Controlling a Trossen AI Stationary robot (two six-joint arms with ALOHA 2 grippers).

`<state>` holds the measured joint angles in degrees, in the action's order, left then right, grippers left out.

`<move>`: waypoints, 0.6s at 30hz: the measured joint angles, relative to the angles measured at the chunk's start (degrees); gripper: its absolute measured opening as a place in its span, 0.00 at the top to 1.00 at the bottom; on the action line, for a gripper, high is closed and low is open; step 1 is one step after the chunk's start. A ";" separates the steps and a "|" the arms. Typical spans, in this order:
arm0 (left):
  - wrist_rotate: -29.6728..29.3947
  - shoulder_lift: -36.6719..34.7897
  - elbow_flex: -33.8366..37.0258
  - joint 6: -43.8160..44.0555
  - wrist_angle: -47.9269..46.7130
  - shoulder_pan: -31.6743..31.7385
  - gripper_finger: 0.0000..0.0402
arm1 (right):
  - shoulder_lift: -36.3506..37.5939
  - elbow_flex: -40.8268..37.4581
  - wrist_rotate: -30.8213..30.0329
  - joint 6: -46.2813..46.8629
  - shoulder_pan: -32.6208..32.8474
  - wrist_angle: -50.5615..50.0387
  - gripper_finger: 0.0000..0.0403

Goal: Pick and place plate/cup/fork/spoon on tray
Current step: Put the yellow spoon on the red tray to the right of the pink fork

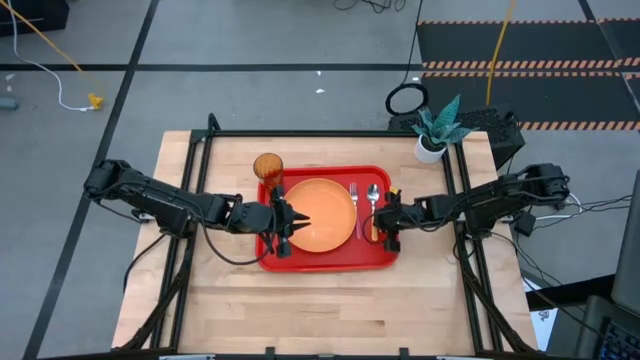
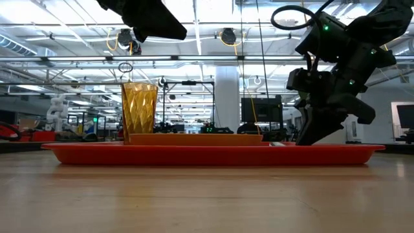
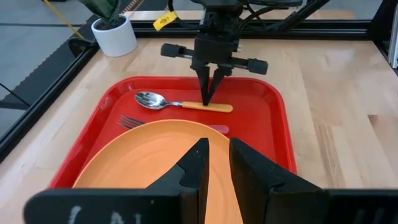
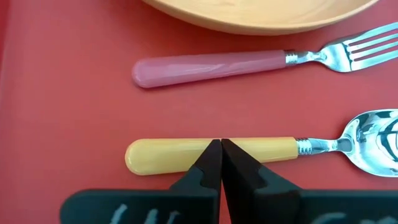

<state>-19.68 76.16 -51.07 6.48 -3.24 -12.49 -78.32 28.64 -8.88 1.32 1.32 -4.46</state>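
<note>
The red tray (image 1: 325,262) lies mid-table. On it lie the orange plate (image 1: 325,212), the fork (image 1: 353,200) and the spoon (image 1: 372,200), side by side to the plate's right with their handles toward the near edge. The amber cup (image 1: 267,167) stands upright at the tray's far left corner. My left gripper (image 3: 219,162) hovers above the plate's left rim, open by a narrow gap and empty. My right gripper (image 4: 221,149) is shut, its tips down at the spoon's orange handle (image 4: 261,149). My right gripper's shut fingertips (image 3: 208,99) stand at about the middle of the spoon's handle (image 4: 186,155), pointing steeply down from above and from the table's right. The handle is not between the fingers. The spoon lies flat on the tray. I cannot tell whether the tips touch it.
A potted plant (image 1: 432,145) stands at the table's far right corner. A black frame (image 1: 330,133) runs along the far edge and both sides. Bare wood shows in front of the tray.
</note>
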 joint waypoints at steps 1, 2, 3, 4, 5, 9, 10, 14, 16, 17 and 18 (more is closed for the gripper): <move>0.01 0.00 0.00 0.00 -0.11 0.00 0.83 | 0.00 0.00 0.02 -0.51 -0.14 -0.10 1.00; 0.02 0.00 0.00 0.00 -0.17 0.00 0.83 | -0.01 0.00 0.02 -0.92 -0.20 -0.23 1.00; 0.02 0.00 0.00 0.00 -0.24 0.00 0.83 | -0.02 -0.02 0.03 -1.40 -0.23 -0.28 1.00; 0.01 0.00 0.00 -0.03 -0.44 0.00 0.83 | -0.04 -0.02 0.04 -1.97 -0.24 -0.34 1.00; 0.02 0.00 0.00 -0.07 -0.58 0.00 0.83 | -0.04 -0.02 0.04 -2.41 -0.23 -0.34 1.00; 0.02 0.02 0.00 -0.33 -0.80 0.00 0.83 | -0.04 -0.04 0.04 -3.90 -0.22 -0.38 1.00; 0.01 0.02 0.00 -0.33 -0.94 0.00 0.83 | -0.01 -0.04 0.05 -4.03 -0.22 -0.36 1.00; 0.00 0.02 0.00 -0.33 -0.97 0.00 0.83 | 1.74 -0.15 0.15 -4.20 -0.22 -0.79 1.00; -0.02 0.02 0.00 -0.31 -0.95 0.00 0.83 | 3.55 -0.29 0.25 -4.20 -0.22 -1.72 1.00; -0.16 0.02 0.00 -0.31 -0.94 0.00 0.83 | 4.43 -0.42 0.27 -4.16 -0.17 -2.10 1.00; -0.46 0.02 0.00 -0.31 -0.94 0.00 0.83 | 5.34 -0.44 0.25 -3.99 -0.11 -2.05 1.00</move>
<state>-20.15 76.18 -51.07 6.17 -4.19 -12.49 -72.98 28.21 -8.63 -2.67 1.21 -6.51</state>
